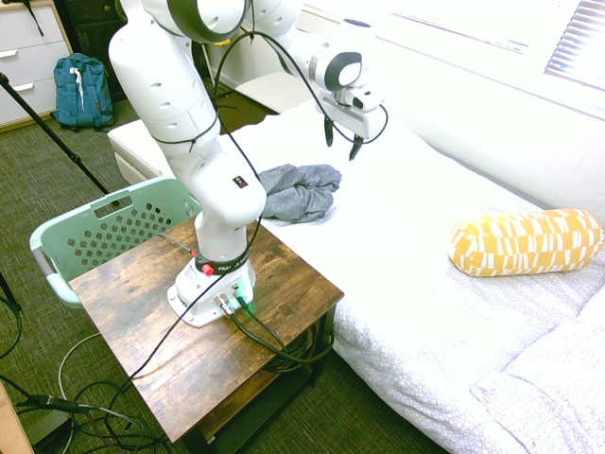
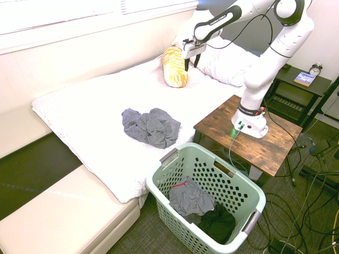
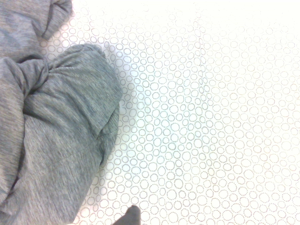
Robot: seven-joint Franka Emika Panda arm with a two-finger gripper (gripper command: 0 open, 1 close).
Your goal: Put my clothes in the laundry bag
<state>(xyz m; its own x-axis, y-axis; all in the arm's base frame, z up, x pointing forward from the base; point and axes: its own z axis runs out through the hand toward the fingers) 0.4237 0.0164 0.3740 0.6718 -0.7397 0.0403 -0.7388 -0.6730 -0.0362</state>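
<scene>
Grey jersey is what you have on the bed: a soft, crumpled garment [image 2: 151,127] bunched into rounded folds near the mattress edge closest to the wooden table [image 1: 189,350]. Your wrist view shows its fine heathered knit [image 3: 51,140] lying on a white bedcover [image 3: 197,122] printed with small dotted rings.

Your gripper [image 1: 342,138] hangs above the bedcover with its dark fingers spread apart and pointing down, holding nothing, a little beyond the garment towards the wall.

Your laundry bag [image 2: 212,174] is a pale mint-green plastic basket with perforated sides, a rounded rim and grey handle slots. It stands on the green carpet just beside the table and the bed corner. Inside you can see another grey piece [image 2: 190,200] with a thin red line on it, and something dark [image 2: 217,225] beneath; what either one is, you cannot tell.

In the first exterior view the arm and table cover much of the basket [image 1: 104,232].

A yellow bolster [image 1: 525,242] with white dashes lies further along the bed.
</scene>
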